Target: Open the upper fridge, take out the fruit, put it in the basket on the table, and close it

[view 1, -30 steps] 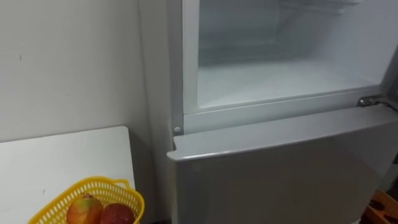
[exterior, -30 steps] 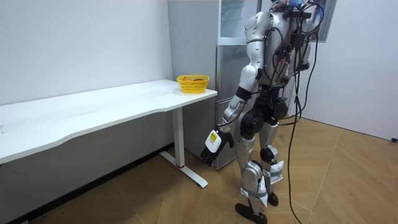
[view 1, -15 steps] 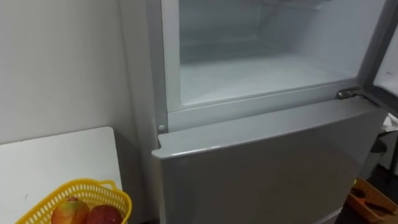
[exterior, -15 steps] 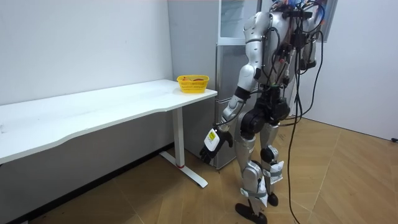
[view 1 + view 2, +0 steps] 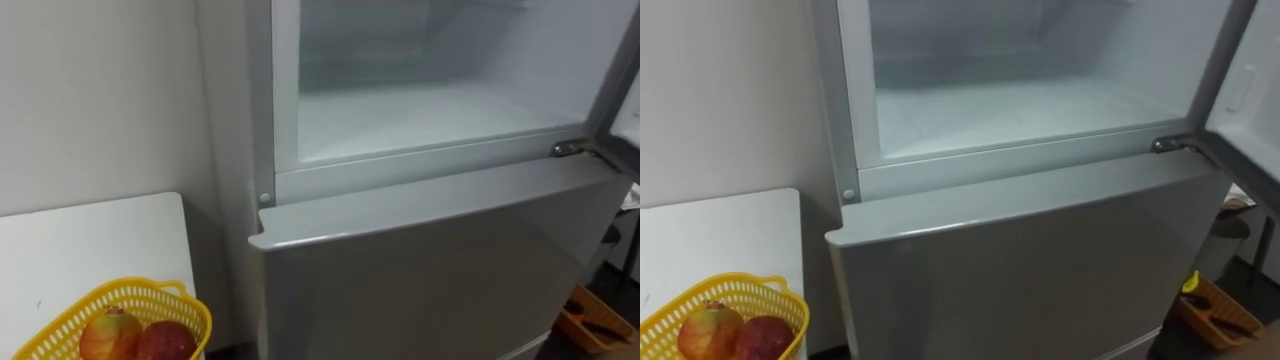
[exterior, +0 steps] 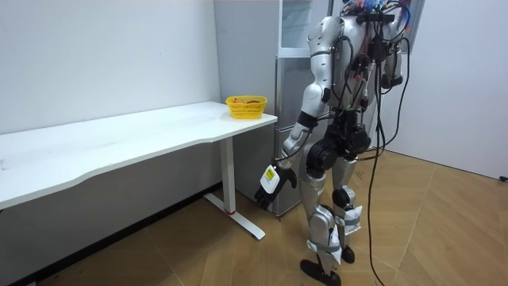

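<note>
— Where does the robot stand?
— Before the fridge, on a wooden floor, at the end of a long white table.
— And the fridge?
— The upper compartment, upper right of the frame, is open. Two fruits lie in the yellow basket, lower left, on the table.
— The left hand?
— It hangs low beside the fridge. Released, not clenched.

Silver-grey fridge with a pale white upper compartment, white bench, yellow lattice-patterned basket, red and red-yellow fruit, and orange-brown herringbone wood floor.
</note>
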{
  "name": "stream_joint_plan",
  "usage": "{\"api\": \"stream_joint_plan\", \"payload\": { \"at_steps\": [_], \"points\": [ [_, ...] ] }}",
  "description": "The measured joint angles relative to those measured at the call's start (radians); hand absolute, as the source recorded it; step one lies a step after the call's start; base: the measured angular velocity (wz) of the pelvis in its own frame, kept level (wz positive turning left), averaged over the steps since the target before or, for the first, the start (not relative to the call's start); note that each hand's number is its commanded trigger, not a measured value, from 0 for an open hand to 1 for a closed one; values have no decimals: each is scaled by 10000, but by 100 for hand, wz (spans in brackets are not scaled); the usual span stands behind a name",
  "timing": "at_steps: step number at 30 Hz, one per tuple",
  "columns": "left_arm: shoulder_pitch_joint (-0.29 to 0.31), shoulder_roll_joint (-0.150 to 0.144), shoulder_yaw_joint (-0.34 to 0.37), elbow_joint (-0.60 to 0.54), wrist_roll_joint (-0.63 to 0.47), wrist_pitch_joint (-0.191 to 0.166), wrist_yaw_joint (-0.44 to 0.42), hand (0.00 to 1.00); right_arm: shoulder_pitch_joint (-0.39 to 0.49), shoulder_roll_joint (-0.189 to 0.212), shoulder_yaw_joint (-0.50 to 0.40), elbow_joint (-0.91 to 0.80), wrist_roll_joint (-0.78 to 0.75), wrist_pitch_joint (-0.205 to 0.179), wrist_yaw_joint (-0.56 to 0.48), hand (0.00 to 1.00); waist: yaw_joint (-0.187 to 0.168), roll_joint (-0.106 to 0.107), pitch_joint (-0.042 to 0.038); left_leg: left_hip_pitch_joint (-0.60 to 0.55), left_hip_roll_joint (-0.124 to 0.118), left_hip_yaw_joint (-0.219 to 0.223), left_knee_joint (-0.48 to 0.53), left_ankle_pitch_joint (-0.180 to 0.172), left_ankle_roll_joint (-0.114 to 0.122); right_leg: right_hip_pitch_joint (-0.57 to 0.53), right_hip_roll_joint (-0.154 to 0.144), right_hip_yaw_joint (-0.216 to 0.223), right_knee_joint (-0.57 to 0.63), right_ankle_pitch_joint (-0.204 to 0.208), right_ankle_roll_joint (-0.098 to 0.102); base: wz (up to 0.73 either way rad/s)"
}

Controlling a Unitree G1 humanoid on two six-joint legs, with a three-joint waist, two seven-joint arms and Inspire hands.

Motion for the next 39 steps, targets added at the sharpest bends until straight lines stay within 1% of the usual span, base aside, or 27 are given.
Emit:
{"api": "stream_joint_plan", "payload": {
  "at_steps": [3, 5, 7, 8, 9, 10, 11, 12, 13, 15, 16, 17, 19, 21, 26, 28, 30, 31, 34, 37, 39],
  "points": [
    [1, 13, -24, 334, -1, 20, -21, 0, 0, -6, 149, -141, -678, 142, 175, 0, 4, 37, -23, 20, 3, 1, 1, 0, 0, 23, -1, 4, 4, 1, -1, 0],
    [31, 13, -55, 469, -1, 83, -65, 0, 0, -6, 176, -219, -1062, 306, 368, 0, 5, 40, -24, 19, 8, 1, 1, 0, 0, 31, -5, -5, 15, 4, -7, 0],
    [37, 20, -212, 473, -51, 278, -163, 0, 0, -25, 411, -352, -1527, 407, 395, 0, 15, 36, -21, 19, 14, -3, 18, 0, 0, 18, -12, -16, 68, 9, -15, 0],
    [21, 20, -259, 469, -51, 312, -186, 0, 0, -29, 442, -384, -1602, 445, 395, 0, 17, 34, -20, 19, 15, -3, 26, 0, 0, 9, -16, -18, 96, 9, -15, 0],
    [0, 20, -379, 463, -53, 345, -202, 0, 0, -46, 509, -556, -1871, 634, 395, 0, 33, 30, -18, 17, 10, -2, 33, 0, 0, -45, -29, -16, 190, -6, -32, -7],
    [-1, 21, -430, 455, -52, 347, -206, 0, 0, -147, 664, -648, -2020, 794, 407, 0, 31, 8, -6, 14, 5, -2, 40, 0, 0, -66, -47, -48, 210, -26, -59, -9],
    [-1, 25, -446, 454, -52, 348, -206, 0, 0, -239, 767, -664, -2103, 856, 440, 0, 29, -7, 0, 9, 3, -2, 49, 1, -1, -83, -55, -65, 232, -37, -74, -8],
    [-2, 30, -492, 444, -46, 349, -206, 0, 0, -409, 871, -667, -2264, 1024, 609, 0, 29, -46, 16, 0, -7, -1, 67, 5, -5, -111, -78, -98, 273, -66, -85, -4],
    [-2, 30, -516, 442, -44, 354, -209, 0, 0, -495, 971, -667, -2428, 1129, 780, 0, 24, -100, 29, 3, -11, -1, 82, 13, -10, -124, -95, -125, 313, -90, -93, 0],
    [-1, 31, -549, 433, -49, 360, -213, 0, 0, -541, 1044, -667, -2747, 1295, 1005, 0, 25, -201, 13, 4, -7, -4, 126, 15, -11, -119, -100, -133, 338, -104, -96, 0],
    [-1, 35, -576, 415, -56, 366, -218, 0, 0, -544, 1059, -667, -2948, 1400, 1157, 0, 41, -275, 22, 5, -4, -8, 146, 16, -11, -110, -99, -137, 338, -104, -97, 0],
    [2, 42, -598, 413, -60, 375, -219, 0, 0, -554, 1085, -667, -3043, 1441, 1210, 0, 49, -313, 14, 4, -4, -9, 152, 16, -11, -108, -99, -137, 336, -103, -98, 0],
    [7, 113, -811, 413, -61, 496, -218, 0, 0, -583, 1160, -667, -3283, 1638, 1448, 0, 69, -450, -28, 14, 1, -19, 190, 16, -10, -76, -100, -153, 326, -100, -100, 0],
    [-10, 189, -964, 399, -59, 499, -210, 0, 0, -621, 1160, -670, -3548, 1692, 1592, 0, 142, -527, -20, 24, 6, -21, 194, 15, -10, -47, -103, -174, 317, -100, -100, 0],
    [-42, 280, -991, 365, -63, 528, -177, 0, -1, -967, 1166, -852, -4233, 1693, 1982, 0, 274, -496, -39, 3, 33, -126, 194, 13, -9, 61, -79, -300, 129, -41, -100, 7],
    [-44, 286, -996, 364, -58, 562, -148, 0, -182, -1187, 1166, -941, -4292, 1692, 2019, 0, 373, -497, -39, 0, 57, -139, 186, 15, -18, 98, -47, -332, 41, -35, -111, 2],
    [-44, 306, -992, 351, -48, 572, -139, 0, -367, -1304, 1144, -955, -4317, 1691, 2091, 0, 463, -486, -45, -6, 89, -141, 199, 20, -34, 114, -12, -362, -27, -20, -132, 0],
    [-45, 312, -982, 352, -47, 625, -139, 0, -456, -1314, 1134, -1043, -4331, 1687, 2134, 0, 539, -499, -46, 14, 106, -142, 185, 29, -58, 126, 7, -368, -33, -19, -137, 0],
    [-96, 312, -984, 353, -47, 725, -141, 0, -591, -1316, 1139, -1358, -4404, 1683, 2349, 0, 611, -507, -40, -4, 125, -147, 193, 31, -72, 107, 13, -416, -42, -20, -142, 0],
    [-113, 313, -988, 360, -25, 836, -152, 0, -659, -1317, 1132, -1416, -4423, 1641, 2445, 0, 603, -514, -37, -14, 120, -148, 196, 23, -82, 107, -14, -549, -41, -18, -145, -3],
    [-151, 332, -992, 344, -18, 904, -148, 0, -691, -1316, 1132, -1423, -4417, 1635, 2453, 0, 610, -534, -52, -2, 121, -149, 195, 20, -83, 136, -19, -575, -46, -17, -146, 2]
  ]
}}
